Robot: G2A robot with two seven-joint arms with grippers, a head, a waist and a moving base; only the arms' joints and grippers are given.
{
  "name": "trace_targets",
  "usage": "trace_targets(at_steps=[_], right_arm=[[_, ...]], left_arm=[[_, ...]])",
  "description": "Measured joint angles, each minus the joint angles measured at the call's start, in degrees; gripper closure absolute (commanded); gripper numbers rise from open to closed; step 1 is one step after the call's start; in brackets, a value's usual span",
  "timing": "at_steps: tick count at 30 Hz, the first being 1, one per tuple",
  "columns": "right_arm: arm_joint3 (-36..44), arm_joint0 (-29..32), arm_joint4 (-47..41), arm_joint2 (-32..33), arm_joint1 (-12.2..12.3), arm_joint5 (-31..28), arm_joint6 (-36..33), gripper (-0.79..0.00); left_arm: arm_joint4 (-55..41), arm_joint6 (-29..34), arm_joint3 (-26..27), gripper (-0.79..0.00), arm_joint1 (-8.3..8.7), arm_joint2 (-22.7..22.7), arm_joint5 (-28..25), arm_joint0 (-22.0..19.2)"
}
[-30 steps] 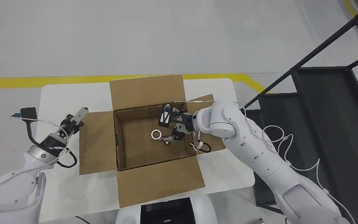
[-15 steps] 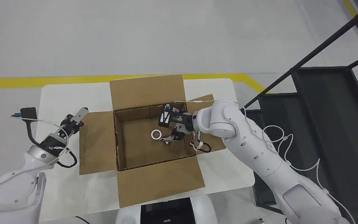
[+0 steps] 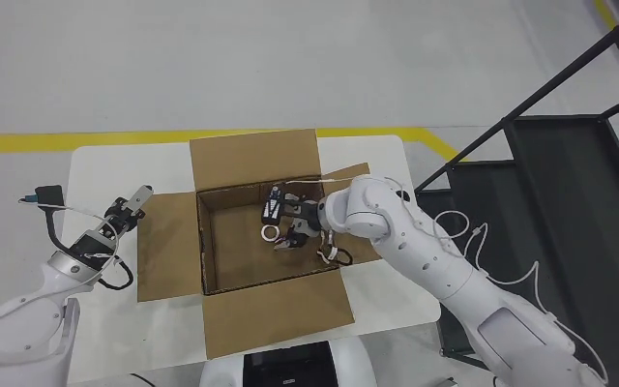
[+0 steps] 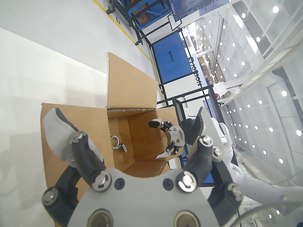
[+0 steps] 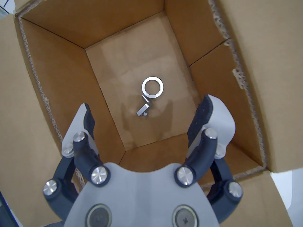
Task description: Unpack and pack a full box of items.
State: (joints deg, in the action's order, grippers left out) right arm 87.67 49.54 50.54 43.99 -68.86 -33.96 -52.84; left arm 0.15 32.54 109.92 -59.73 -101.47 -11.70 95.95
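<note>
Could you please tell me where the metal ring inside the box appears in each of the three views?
Top view: metal ring on the cardboard box floor, just off the right gripper.
Left wrist view: ring on the floor near a wall, beside a small metal block.
Right wrist view: ring mid-floor, beside that block.
Shared landmark: the cardboard box.

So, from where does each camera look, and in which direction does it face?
Top view: overhead, facing down at table and box; left hand and right hand show.
Left wrist view: behind the open left hand, facing the box sideways.
Right wrist view: behind the open right hand, facing down into the box at a ring.
Shared: box and ring.
</note>
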Motion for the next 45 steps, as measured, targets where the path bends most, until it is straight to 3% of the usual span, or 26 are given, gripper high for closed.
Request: trace_targets(at_steps=[10, 18, 19, 20, 21, 22, 26, 30, 32, 45], right_arm=[[-10.3, -7.2, -0.5, -11.9, -4.9, 2.9, -5.0, -0.785], [-17.9, -9.0, 1.8, -15.5, -7.4, 5.7, -2.7, -0.785], [-18.6, -9.1, 2.2, -15.7, -7.7, 6.3, -2.2, -0.748], [-19.0, -9.3, 2.4, -15.8, -7.9, 6.6, -1.9, -0.65], [-19.5, -9.4, 2.6, -15.9, -8.0, 6.8, -1.7, -0.388], [-20.1, -9.6, 2.9, -16.0, -8.2, 7.1, -1.5, -0.299], [-21.7, -9.9, 3.3, -16.6, -8.9, 7.6, -1.6, -0.077], [-22.7, -10.0, 3.3, -17.1, -9.5, 7.5, -2.0, -0.062], [-23.1, -10.0, 3.4, -17.3, -9.8, 7.6, -2.2, 0.0], [-21.4, -11.4, 6.1, -15.6, -10.1, 7.9, -3.7, 0.0]], left_arm=[[0.0, 0.0, 0.0, -0.785, 0.0, 0.0, 0.0, 0.0], [0.0, 0.0, 0.0, -0.785, 0.0, 0.0, 0.0, 0.0], [0.0, 0.0, 0.0, -0.785, 0.0, 0.0, 0.0, 0.0], [0.0, 0.0, 0.0, -0.785, 0.0, 0.0, 0.0, 0.0], [0.0, 0.0, 0.0, -0.785, 0.0, 0.0, 0.0, 0.0], [0.0, 0.0, 0.0, -0.785, 0.0, 0.0, 0.0, 0.0], [0.0, 0.0, 0.0, -0.785, 0.0, 0.0, 0.0, 0.0], [0.0, 0.0, 0.0, -0.785, 0.0, 0.0, 0.0, 0.0], [0.0, 0.0, 0.0, -0.785, 0.0, 0.0, 0.0, 0.0], [0.0, 0.0, 0.0, -0.785, 0.0, 0.0, 0.0, 0.0]])
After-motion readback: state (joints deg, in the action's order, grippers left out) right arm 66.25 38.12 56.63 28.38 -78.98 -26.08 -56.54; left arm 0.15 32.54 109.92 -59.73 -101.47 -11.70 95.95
